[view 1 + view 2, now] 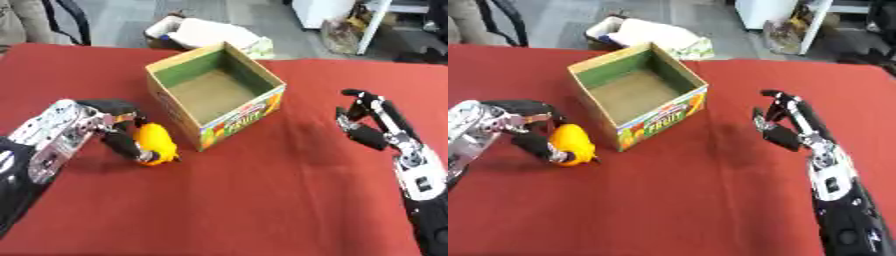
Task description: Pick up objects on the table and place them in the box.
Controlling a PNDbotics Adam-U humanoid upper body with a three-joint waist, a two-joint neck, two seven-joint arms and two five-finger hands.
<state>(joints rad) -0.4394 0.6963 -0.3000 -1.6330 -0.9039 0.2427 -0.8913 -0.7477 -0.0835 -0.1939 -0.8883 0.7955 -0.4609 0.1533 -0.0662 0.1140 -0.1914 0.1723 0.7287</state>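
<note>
A: Two robot hands appear. Left robot hand (pixel 114 127), at the left of the bench: fingers and thumb curled round a yellow-orange object (pixel 154 143). Is the object off the cloth?

B: Cannot be told; the object sits low, at or just above the red cloth (pixel 262 200), with a small dark tip at its near right end. Its kind cannot be made out beyond colour and a rounded, elongated shape.

A: Position of the object relative to the box (pixel 215 93)?

B: Just left of the box's near left corner, outside it, close beside the wall but apart from it.

A: Right robot hand (pixel 782 122)?

B: At the right of the bench, well apart from the box; fingers and thumb curled toward each other, tips pointing left, holding nothing. Its black and silver forearm runs back to the near right corner.

A: The box itself?

B: Open-topped cardboard, standing upright near the centre and turned at an angle; green inner walls, brown floor, nothing visible inside. The near right outer face carries a fruit print with lettering.

A: Beyond the bench?

B: A white bundle (pixel 210 32) lies on the grey floor past the far edge, behind the box.
</note>
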